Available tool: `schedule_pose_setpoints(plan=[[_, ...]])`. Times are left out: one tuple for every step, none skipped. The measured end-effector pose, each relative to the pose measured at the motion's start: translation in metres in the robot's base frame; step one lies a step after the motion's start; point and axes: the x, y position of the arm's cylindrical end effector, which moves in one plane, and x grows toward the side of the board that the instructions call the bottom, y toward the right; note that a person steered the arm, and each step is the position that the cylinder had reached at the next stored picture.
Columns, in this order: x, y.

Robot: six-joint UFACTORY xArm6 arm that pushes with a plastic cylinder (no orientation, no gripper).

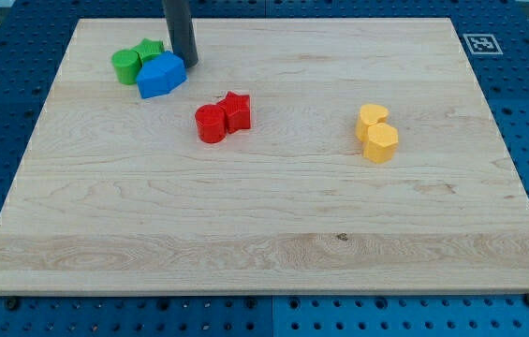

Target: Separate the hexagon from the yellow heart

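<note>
A yellow hexagon (382,143) and a yellow heart (371,119) sit touching each other at the view's right of the wooden board (264,234), the heart just above and left of the hexagon. My tip (190,64) is far from them at the view's top left. It stands against the upper right edge of a blue block (161,76).
Two green blocks, a round one (126,65) and a star-like one (150,49), touch the blue block's left and top. A red round block (211,124) and a red star (237,110) sit together near the middle. A marker tag (481,43) is at the top right.
</note>
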Motion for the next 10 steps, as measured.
schedule_pose_setpoints(plan=[[0.000, 0.000], [0.000, 0.001], [0.000, 0.005], [0.000, 0.028], [0.001, 0.044], [0.002, 0.050], [0.008, 0.079], [0.017, 0.114], [0.031, 0.143], [0.041, 0.157]])
